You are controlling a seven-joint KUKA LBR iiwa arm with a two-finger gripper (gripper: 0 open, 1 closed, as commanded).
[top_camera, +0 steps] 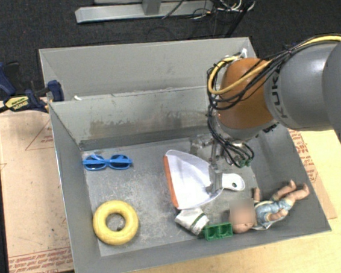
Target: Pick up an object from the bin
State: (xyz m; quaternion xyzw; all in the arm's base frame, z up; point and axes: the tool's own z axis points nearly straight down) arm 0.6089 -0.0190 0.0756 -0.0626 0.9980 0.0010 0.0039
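Blurred: face of the small plastic baby doll (278,202) by the grey metal bin's (73,191) front right corner. Hidden behind the orange wrist cover (245,98): part of the back wall. Cut off rightward: grey arm (318,87).

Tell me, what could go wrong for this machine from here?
First, the tool sits at the right edge of a white and orange dustpan in the middle of the bin; being stiff, it may tilt or slip from a grip. Second, the doll, green block and white roll lie crowded just below, so the tool could nudge or snag one. Third, the cables hanging by the wrist might catch on something.
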